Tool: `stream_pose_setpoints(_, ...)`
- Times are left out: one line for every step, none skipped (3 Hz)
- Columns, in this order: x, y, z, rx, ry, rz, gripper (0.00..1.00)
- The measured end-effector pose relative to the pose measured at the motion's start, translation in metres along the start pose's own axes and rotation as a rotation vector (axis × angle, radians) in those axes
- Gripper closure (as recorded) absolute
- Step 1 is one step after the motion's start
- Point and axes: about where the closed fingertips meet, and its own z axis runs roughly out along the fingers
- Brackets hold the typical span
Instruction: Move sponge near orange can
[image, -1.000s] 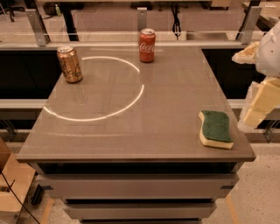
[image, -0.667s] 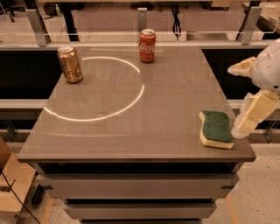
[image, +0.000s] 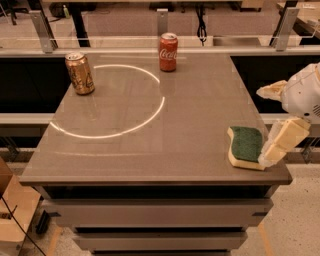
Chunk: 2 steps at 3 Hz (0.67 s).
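The sponge, dark green top on pale yellow foam, lies flat near the table's front right corner. The orange can stands upright at the table's far left, far from the sponge. My gripper comes in from the right edge, just beside the sponge's right side. It is open and empty. Its lower finger reaches down to the sponge's right edge, and its upper finger points left above the table's right edge.
A red Coca-Cola can stands at the far middle of the grey table. A bright ring of light lies on the tabletop between the cans. Railings and posts run behind the table. A cardboard box sits on the floor at the left.
My gripper has moved left and down, from beyond the table's right edge to right beside the sponge. The sponge and both cans have not moved.
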Motion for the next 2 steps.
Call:
stream_pose_setpoints(0.003, -0.001, 0.008, -0.007, -0.006, 0.04, 0.0)
stream_pose_setpoints(0.005, -0.002, 0.03, -0.016, -0.011, 0.068, 0.0)
